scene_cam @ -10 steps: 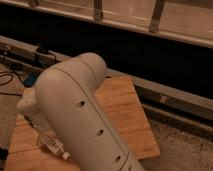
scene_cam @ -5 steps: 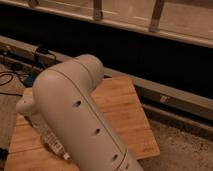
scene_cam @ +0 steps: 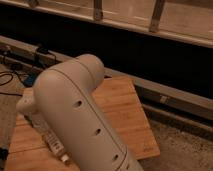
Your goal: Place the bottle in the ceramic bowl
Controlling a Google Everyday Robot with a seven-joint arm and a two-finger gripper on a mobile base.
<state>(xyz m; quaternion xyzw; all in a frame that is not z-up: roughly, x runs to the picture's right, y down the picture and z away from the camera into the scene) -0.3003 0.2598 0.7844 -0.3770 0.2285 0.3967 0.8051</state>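
One gripper [scene_cam: 54, 144] — slim, white, labelled — shows near the wooden board's [scene_cam: 125, 107] front-left corner. It is partly hidden behind the arm [scene_cam: 82, 125] there; whether it grips anything cannot be told.

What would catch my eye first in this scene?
A big white robot arm fills the middle and lower left, stretched over a wooden board. At the arm's lower left edge the white gripper with a printed label peeks out over the board. The gripper is partly hidden behind the arm.

Hidden behind the arm [scene_cam: 80, 120] over the counter [scene_cam: 125, 107]: ceramic bowl almost entirely, gripper partly; arm cropped below.
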